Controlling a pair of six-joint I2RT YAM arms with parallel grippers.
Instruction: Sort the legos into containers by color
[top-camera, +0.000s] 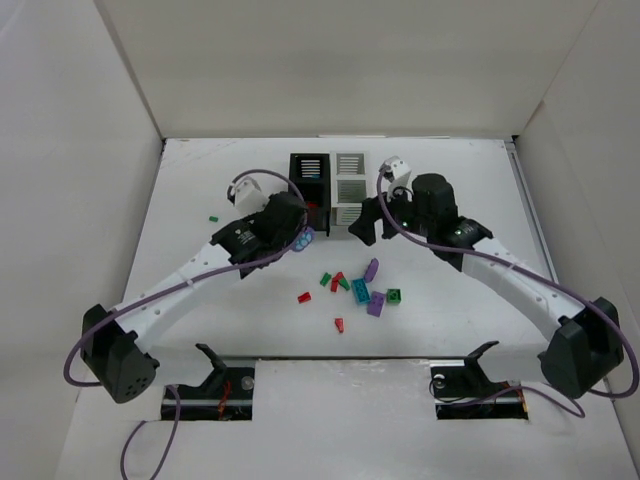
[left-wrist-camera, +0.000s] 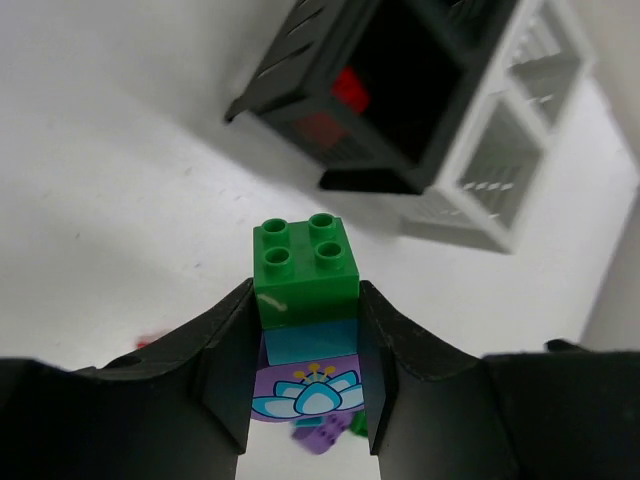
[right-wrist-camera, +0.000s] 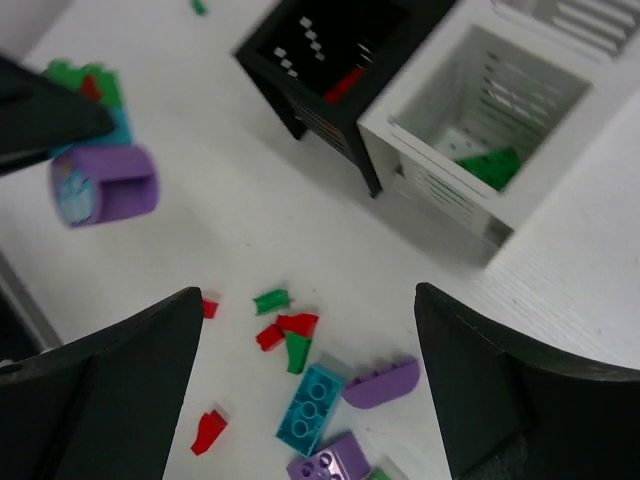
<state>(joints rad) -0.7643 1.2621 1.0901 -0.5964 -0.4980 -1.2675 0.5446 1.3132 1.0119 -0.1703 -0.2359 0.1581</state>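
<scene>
My left gripper (left-wrist-camera: 305, 300) is shut on a stacked lego piece (left-wrist-camera: 305, 265): green brick on top, teal in the middle, purple with a flower print below. It hangs above the table, just left of the black container (top-camera: 310, 190). A red lego (left-wrist-camera: 350, 88) lies inside the black container. The white container (top-camera: 349, 190) stands against its right side and holds a green lego (right-wrist-camera: 490, 165). My right gripper (right-wrist-camera: 308, 295) is open, hovering near the white container with nothing between its fingers. Loose red, green, teal and purple legos (top-camera: 360, 285) lie scattered below it.
A lone green lego (top-camera: 213, 217) lies at the far left of the table. White walls (top-camera: 330, 70) close the table in at the back and on both sides. Both arm bases sit at the near edge (top-camera: 340, 365).
</scene>
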